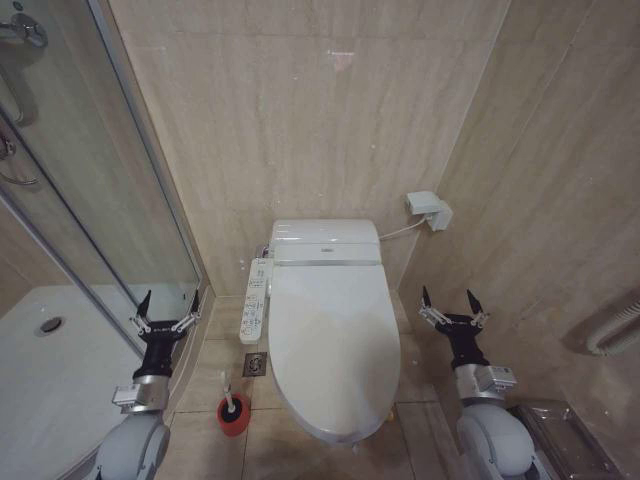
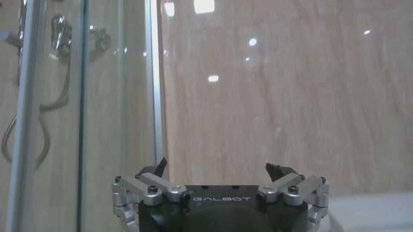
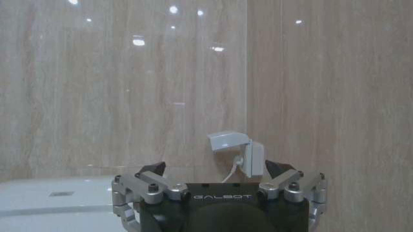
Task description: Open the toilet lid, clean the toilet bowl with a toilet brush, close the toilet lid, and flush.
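Note:
The white toilet lid (image 1: 330, 335) lies shut over the toilet bowl (image 1: 345, 432), in the middle of the head view. A white button panel (image 1: 255, 300) runs along the bowl's left side. The toilet brush (image 1: 232, 408) stands in its red holder on the floor, left of the bowl's front. My left gripper (image 1: 168, 308) hovers open to the left of the toilet, beside the glass shower door, fingers spread and empty (image 2: 218, 169). My right gripper (image 1: 450, 304) hangs open to the right of the toilet, also empty (image 3: 218, 169).
A curved glass shower enclosure (image 1: 90, 200) with a white tray stands at the left. A white wall socket box (image 1: 428, 210) with a cable sits right of the tank (image 1: 325, 240). A floor drain (image 1: 254, 364) lies left of the bowl. Tiled walls close in behind and at right.

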Controlling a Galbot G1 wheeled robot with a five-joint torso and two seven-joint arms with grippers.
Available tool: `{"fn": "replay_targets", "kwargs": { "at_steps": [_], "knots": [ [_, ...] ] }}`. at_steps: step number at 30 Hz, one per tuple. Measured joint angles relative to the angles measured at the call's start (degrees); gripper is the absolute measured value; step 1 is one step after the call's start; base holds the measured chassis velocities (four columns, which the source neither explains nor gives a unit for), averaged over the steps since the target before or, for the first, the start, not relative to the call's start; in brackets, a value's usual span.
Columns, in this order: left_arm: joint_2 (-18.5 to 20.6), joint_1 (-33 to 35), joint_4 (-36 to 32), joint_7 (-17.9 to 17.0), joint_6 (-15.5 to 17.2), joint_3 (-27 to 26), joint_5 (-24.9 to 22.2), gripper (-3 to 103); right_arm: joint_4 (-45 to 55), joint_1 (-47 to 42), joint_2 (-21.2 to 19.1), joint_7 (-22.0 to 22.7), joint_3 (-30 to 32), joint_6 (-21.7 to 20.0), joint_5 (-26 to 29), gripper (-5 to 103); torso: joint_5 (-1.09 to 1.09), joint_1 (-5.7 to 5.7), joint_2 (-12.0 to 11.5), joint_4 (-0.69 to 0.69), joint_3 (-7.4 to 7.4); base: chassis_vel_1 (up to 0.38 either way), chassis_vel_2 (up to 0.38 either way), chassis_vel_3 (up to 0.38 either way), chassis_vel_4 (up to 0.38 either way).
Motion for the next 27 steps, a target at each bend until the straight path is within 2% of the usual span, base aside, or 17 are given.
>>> {"fn": "replay_targets", "kwargs": {
  "at_steps": [6,15,27],
  "knots": [
    [0.8,0.6,-4.2,-0.6,2.5,-0.7,-1.9,100,0.0,0.0,0.0,0.0,0.0,0.0,0.0,100,0.01,0.0,0.0,0.01,0.0,0.0,0.0,0.0,0.0],
    [0.8,0.7,-3.8,-2.9,5.4,1.0,-5.9,100,0.0,0.0,0.0,0.0,0.0,0.0,0.0,100,0.0,0.0,0.0,0.0,0.0,0.0,0.0,0.0,0.0],
    [-0.5,0.7,-5.1,-2.6,5.0,3.2,-2.6,100,0.0,0.0,0.0,0.0,0.0,0.0,0.0,100,0.0,-0.02,0.0,0.01,-0.01,-0.028,0.007,0.035,-0.008]
  ]
}}
